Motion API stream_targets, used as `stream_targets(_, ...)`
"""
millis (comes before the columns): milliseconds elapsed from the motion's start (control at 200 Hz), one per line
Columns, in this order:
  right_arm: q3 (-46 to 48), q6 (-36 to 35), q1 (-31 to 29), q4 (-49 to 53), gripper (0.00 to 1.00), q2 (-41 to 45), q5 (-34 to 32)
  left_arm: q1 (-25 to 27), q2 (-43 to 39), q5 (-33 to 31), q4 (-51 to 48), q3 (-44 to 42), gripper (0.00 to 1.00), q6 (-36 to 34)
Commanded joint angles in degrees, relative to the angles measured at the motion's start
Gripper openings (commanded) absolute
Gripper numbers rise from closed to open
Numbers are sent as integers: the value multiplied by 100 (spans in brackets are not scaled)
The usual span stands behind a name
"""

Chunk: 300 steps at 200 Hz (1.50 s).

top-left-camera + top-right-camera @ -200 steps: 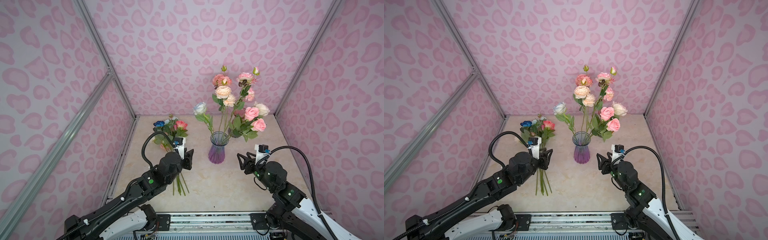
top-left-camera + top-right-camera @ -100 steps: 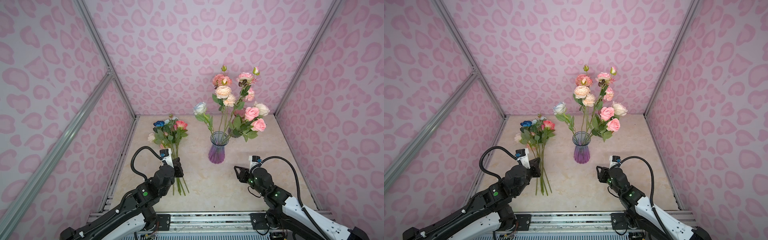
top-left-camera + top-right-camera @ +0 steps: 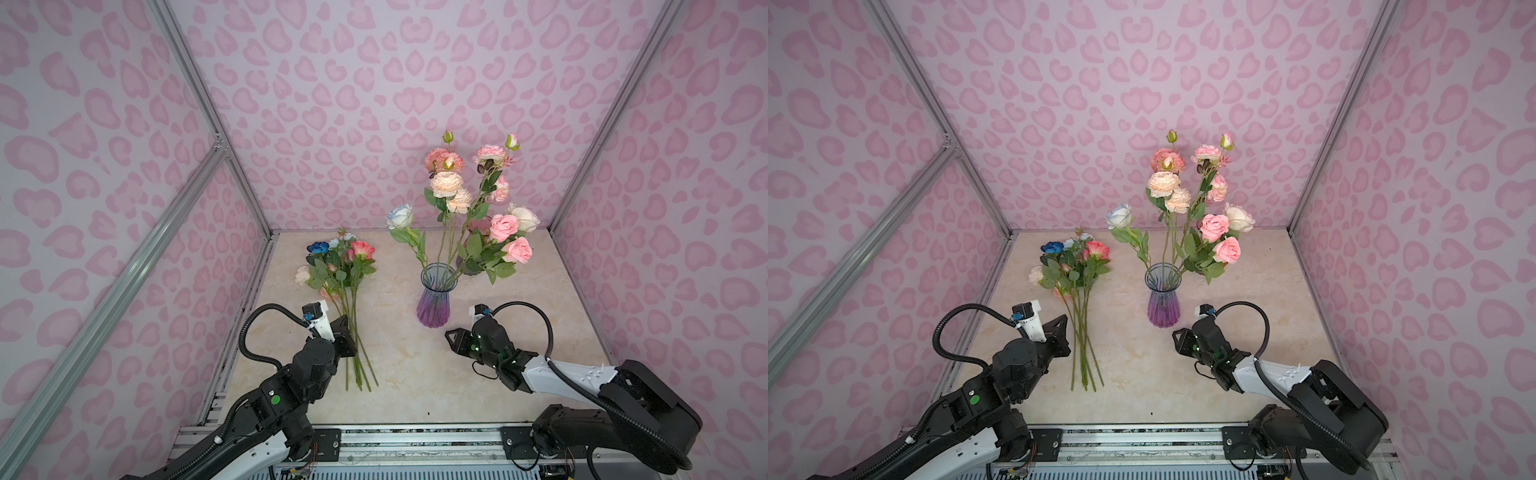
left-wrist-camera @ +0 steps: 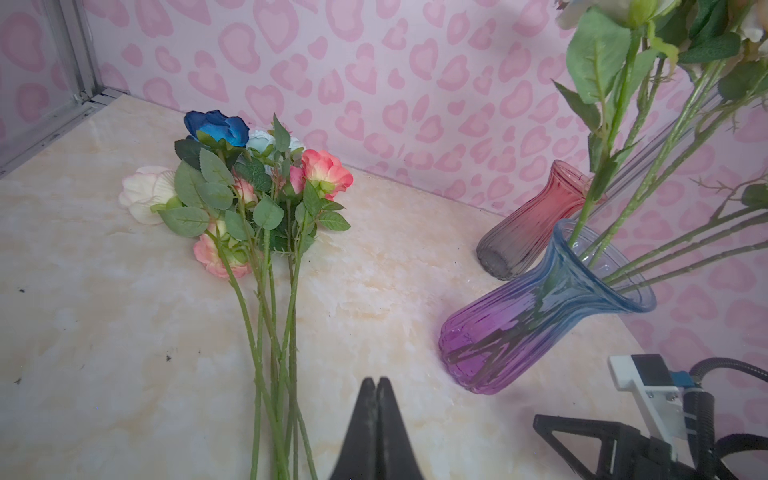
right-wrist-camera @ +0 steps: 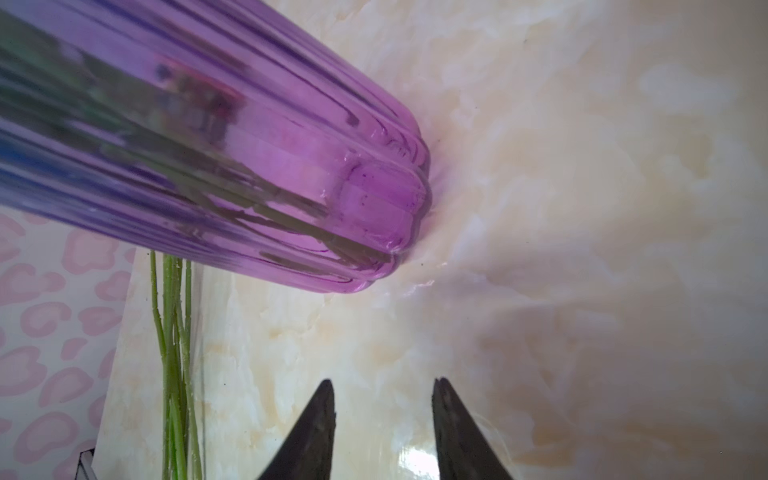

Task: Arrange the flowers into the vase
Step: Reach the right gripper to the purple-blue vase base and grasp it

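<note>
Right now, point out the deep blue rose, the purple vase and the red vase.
deep blue rose (image 4: pixel 216 126): left wrist view, on its petals.
purple vase (image 3: pixel 433 307): a top view, on its ribbed lower body.
red vase (image 4: pixel 540 208): left wrist view, on its red upper body.

Purple-blue vase (image 3: pixel 434 305), pink-blotched walls (image 3: pixel 353 83)

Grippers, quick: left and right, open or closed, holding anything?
Left gripper: closed, empty, beside the loose flowers.
Right gripper: open, empty, facing the base of the purple vase.
</note>
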<state>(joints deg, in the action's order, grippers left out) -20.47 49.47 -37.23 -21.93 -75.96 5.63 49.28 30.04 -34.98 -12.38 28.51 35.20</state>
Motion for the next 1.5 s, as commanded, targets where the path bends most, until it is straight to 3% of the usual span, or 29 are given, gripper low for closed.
stream_targets(0,-132,-240,-70,-287,40,-214,-35,-14,-90,-239,-108,-36,3,-94)
stream_targets(900,-945,-998,-54,-373,40,-1394,-405,-63,-271,-325,-210,-84,3,-180)
stream_targets(1495,-2152,-1663,119,296,42,-2344,227,-111,-192,-343,-146,-35,3,-334)
